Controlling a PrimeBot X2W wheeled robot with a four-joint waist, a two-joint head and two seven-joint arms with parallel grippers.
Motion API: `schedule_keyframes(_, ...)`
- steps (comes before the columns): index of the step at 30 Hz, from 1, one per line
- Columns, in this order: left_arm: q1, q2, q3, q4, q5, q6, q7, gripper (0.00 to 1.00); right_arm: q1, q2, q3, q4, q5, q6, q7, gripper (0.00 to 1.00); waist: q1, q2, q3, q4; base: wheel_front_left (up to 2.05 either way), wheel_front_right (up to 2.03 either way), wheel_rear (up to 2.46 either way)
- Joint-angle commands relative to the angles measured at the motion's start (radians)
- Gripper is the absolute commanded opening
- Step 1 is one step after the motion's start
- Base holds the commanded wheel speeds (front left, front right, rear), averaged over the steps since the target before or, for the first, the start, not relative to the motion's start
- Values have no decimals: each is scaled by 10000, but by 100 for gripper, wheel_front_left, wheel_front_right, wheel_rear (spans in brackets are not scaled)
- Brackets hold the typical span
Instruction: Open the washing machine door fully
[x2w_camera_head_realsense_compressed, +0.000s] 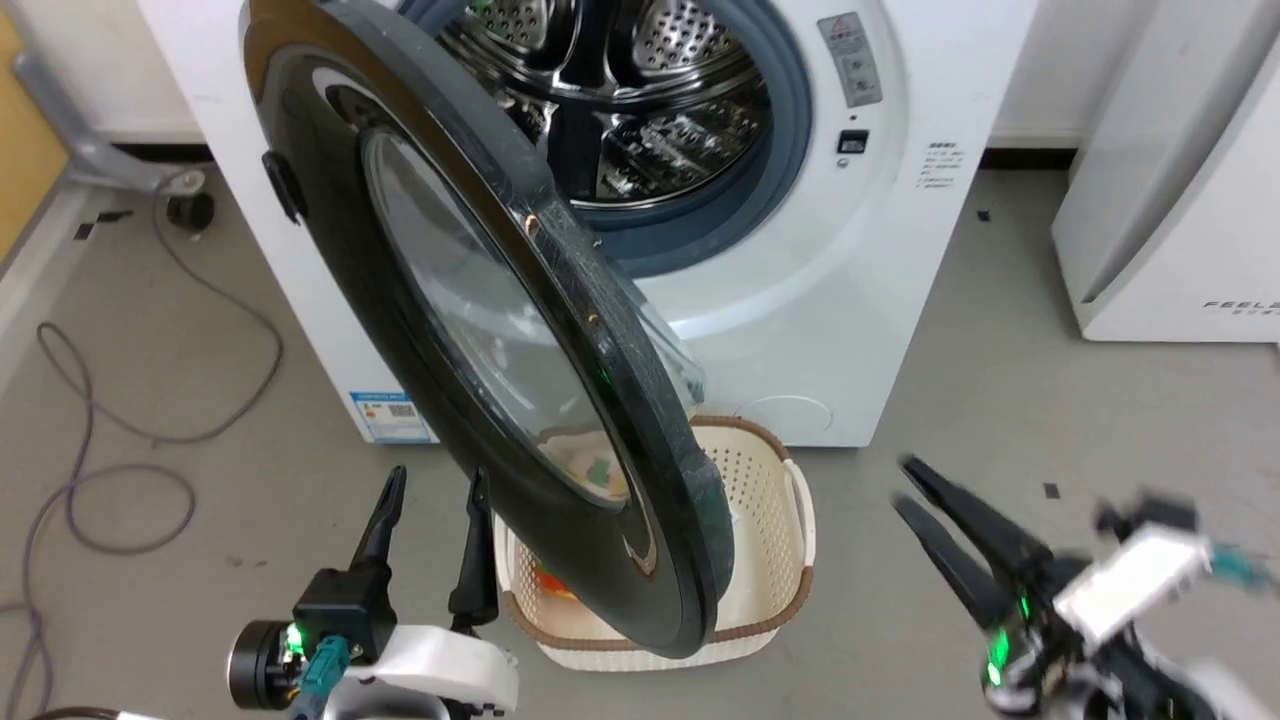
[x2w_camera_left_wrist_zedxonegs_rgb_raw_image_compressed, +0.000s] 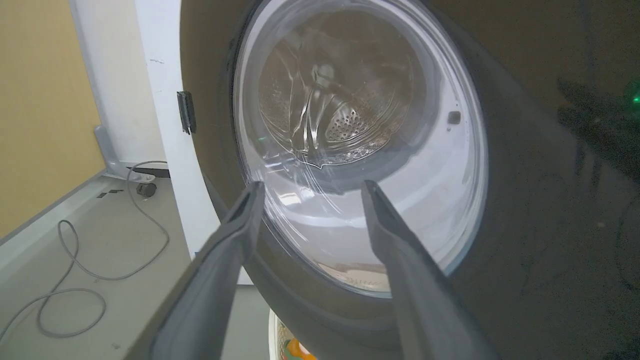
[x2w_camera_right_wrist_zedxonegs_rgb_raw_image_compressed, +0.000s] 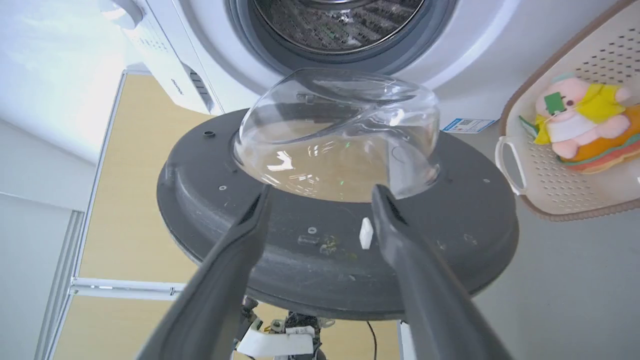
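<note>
Beside the washing machine (x2w_camera_head_realsense_compressed: 850, 330), appliance (x2w_camera_head_realsense_compressed: 1160, 200) lettered "FEEL"

Washing machine door (x2w_camera_head_realsense_compressed: 480, 330) swung out from the washing machine (x2w_camera_head_realsense_compressed: 850, 300), hinge side at 11 o'clock, free rim down at 6 o'clock. Steel drum (x2w_camera_head_realsense_compressed: 640, 90) exposed at 12 o'clock. Blue label (x2w_camera_head_realsense_compressed: 393, 415) on the machine's lower corner, 7 o'clock of the door glass. Cream perforated basket (x2w_camera_head_realsense_compressed: 770, 520) on the floor under the door's low rim.

Left gripper (x2w_camera_head_realsense_compressed: 439, 473) at 7 o'clock, fingers spread, pointing to 12; one finger just beside the door rim, contact unclear. Right gripper (x2w_camera_head_realsense_compressed: 901, 483) at 4 o'clock, blurred, fingers wide open, pointing to 10, well apart from the door.

Grey cable (x2w_camera_head_realsense_compressed: 130, 480) looped at 8 o'clock. White appliance (x2w_camera_head_realsense_compressed: 1180, 180) at 2 o'clock.
</note>
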Motion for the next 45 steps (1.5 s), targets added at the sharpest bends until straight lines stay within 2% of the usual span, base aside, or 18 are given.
schedule_keyframes(1, 133, 16, 50, 38, 84, -41, -53, 100, 406, 194, -201, 44, -137, -4, -384, 100, 1, -1, -69, -59, 0, 0, 0)
schedule_keyframes(5, 212, 16, 79, 99, 96, -81, -53, 100, 1339, 583, -841, 504, -806, -4, -2052, 100, 1, -1, -193, -178, 0, 0, 0)
schedule_keyframes(9, 246, 16, 65, 159, 91, -108, -53, 100, 1658, 650, -1047, 1631, -2229, -4, -4085, 100, 1, -1, -272, -263, 0, 0, 0)
schedule_keyframes(12, 258, 16, 65, 175, 67, -104, -53, 100, 1540, 693, -1495, 2491, -3599, -4, -4588, 100, 1, -1, -335, -331, 0, 0, 0)
schedule_keyframes(14, 284, 16, 102, 152, 53, -88, -53, 100, 1345, 884, -2691, 2964, -5117, -4, -4619, 100, 1, -1, -355, -403, 0, 0, 0)
schedule_keyframes(16, 308, 16, 137, 127, 42, -77, -53, 100, 1242, 1295, -4084, 2980, -7139, -4, -4624, 100, 1, -1, -363, -449, 0, 0, 0)
schedule_keyframes(20, 319, 16, 186, 103, 37, -64, -53, 100, 1352, 2452, -6221, 1634, -11966, -4, -4627, 100, 1, -1, -362, -496, 0, 0, 0)
schedule_keyframes(23, 325, 16, 203, 100, 50, -57, -53, 100, 1610, 3334, -6856, 149, -14696, -4, -4628, 100, 1, -1, -353, -503, 0, 0, 0)
schedule_keyframes(26, 305, 16, 233, 93, 76, -56, -53, 100, 1909, 3696, -6760, -992, -16445, -4, -4628, 100, 1, -1, -306, -508, 0, 0, 0)
schedule_keyframes(30, 261, 16, 292, 98, 146, -83, -53, 100, 2418, 3830, -6090, -1782, -18184, -4, -4621, 100, 1, -1, -240, -508, 0, 0, 0)
schedule_keyframes(34, 227, 16, 322, 98, 191, -106, -53, 100, 2889, 3866, -5408, -1965, -19114, -4, -4324, 100, 1, -1, -187, -487, 0, 0, 0)
schedule_keyframes(42, 180, 16, 319, 206, 247, -97, -53, 100, 3291, 3875, -5031, -1162, -19096, -4, -4275, 100, 1, -1, -149, -433, 0, 0, 0)
schedule_keyframes(43, 182, 16, 325, 251, 246, -99, -53, 91, 3289, 3876, -5037, -1060, -19031, -4, -4295, 100, 1, -1, -157, -438, 0, 0, 0)
schedule_keyframes(44, 182, 16, 333, 276, 241, -102, -53, 23, 3274, 3876, -5038, -974, -18999, -4, -4320, 100, 1, -1, -170, -442, 0, 0, 0)
schedule_keyframes(45, 197, 16, 332, 338, 224, -121, -53, 0, 3257, 3876, -5031, -892, -18945, -4, -4342, 100, 1, -1, -181, -448, 0, 0, 0)
